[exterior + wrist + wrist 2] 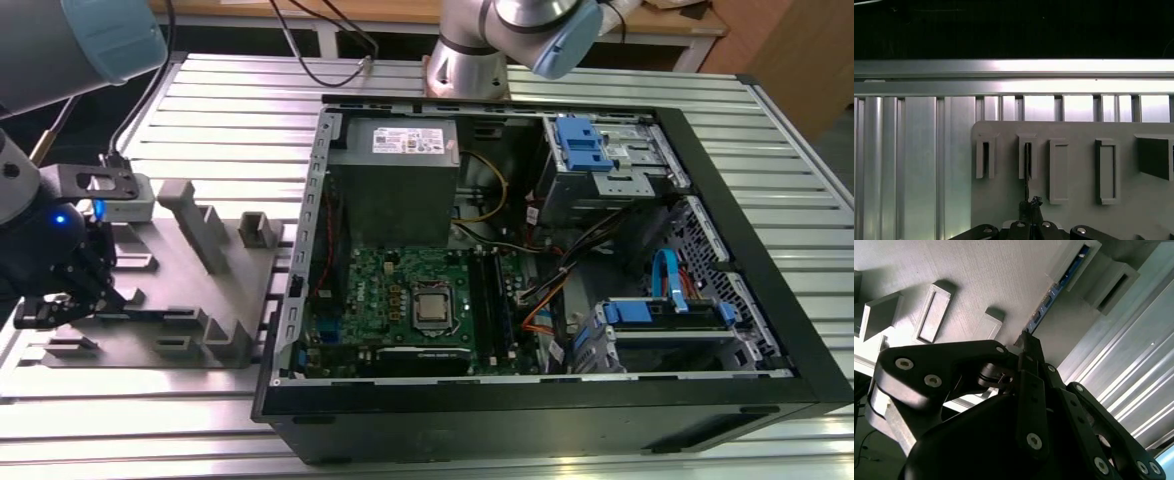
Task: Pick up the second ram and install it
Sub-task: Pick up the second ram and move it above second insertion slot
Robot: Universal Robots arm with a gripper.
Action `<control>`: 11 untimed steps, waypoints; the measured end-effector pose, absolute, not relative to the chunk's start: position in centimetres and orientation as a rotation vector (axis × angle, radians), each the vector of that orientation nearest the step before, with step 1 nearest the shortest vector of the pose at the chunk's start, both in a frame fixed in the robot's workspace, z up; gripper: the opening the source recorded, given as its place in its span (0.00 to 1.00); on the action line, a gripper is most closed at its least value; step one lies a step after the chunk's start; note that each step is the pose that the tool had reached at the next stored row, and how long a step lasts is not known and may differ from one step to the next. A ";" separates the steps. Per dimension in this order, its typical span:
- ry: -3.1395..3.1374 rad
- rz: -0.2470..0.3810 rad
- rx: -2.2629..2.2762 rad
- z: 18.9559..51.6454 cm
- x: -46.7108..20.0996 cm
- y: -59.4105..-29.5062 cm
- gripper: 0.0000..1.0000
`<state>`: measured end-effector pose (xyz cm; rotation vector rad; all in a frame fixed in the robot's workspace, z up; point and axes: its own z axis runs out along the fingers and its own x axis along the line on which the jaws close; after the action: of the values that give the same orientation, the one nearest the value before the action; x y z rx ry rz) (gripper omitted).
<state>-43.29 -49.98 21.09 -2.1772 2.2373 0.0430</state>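
My gripper [56, 298] hangs low over the grey slotted fixture block [187, 300] at the exterior view's left, outside the computer case. In both wrist views the fingertips [1026, 342] are shut at a thin dark board seen edge-on, the second ram [1054, 292]. The ram [1026, 187] runs from the gripper [1030, 209] into a slotted post [1027, 157] of the block. Its far end sits in another post [1076, 262]. The gripper's body hides part of the stick in the exterior view.
The open black computer case [747, 390] lies to the exterior view's right of the block. Inside are the green motherboard [387, 300], the square processor [431, 309], long black memory slots [489, 300] and the grey power supply [394, 180]. Ribbed aluminium table [227, 100] lies all around.
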 end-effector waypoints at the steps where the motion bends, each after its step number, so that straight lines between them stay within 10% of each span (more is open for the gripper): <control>1: 2.237 0.043 -2.177 21.1 -43.3 -50.0 0.07; 7: 2.237 0.043 -2.177 21.1 -43.3 -50.0 0.08; 11: 2.237 0.043 -2.177 21.1 -43.3 -50.0 0.27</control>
<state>-43.31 -49.98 21.07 -2.1773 2.2372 0.0431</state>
